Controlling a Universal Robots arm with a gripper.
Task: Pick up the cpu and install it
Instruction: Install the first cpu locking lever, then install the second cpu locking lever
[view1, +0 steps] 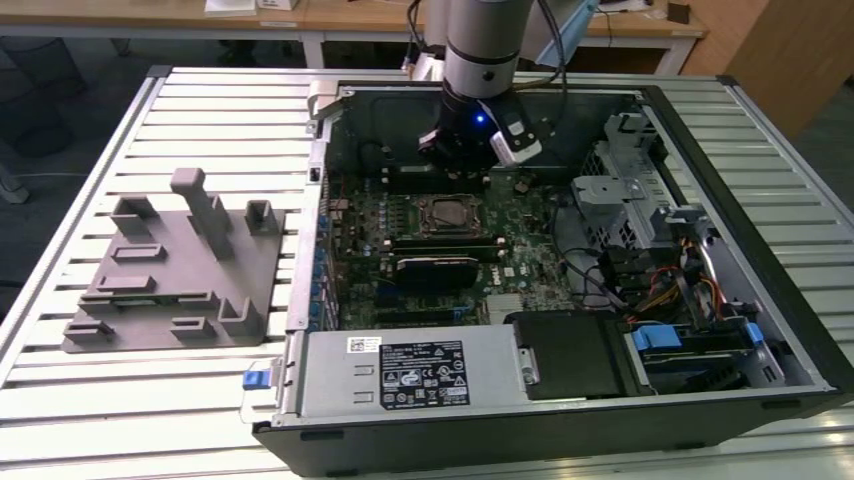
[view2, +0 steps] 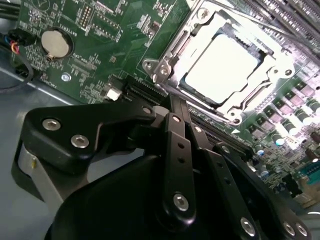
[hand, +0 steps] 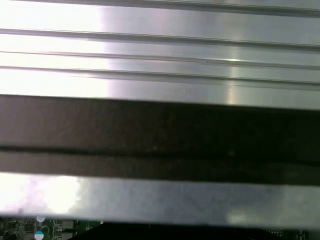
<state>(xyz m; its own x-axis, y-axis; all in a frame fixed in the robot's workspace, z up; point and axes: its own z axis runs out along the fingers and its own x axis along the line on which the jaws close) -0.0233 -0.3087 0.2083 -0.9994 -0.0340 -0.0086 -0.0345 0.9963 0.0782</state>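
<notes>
In the exterior view the gripper (view1: 461, 160) hangs inside the open computer case (view1: 747, 130) on the slatted worktop (view1: 200, 110), above the motherboard (view1: 534, 260), with the cpu (view1: 443, 211) seated in its socket just beyond the jaws and apart from them. In the second wrist view the jaws appear pressed together and hold nothing, and the pale cpu (view2: 222, 67) lies flat within the metal socket frame (view2: 165, 67), just ahead of the tips. The first wrist view shows the case wall (hand: 160, 135) against the worktop slats.
</notes>
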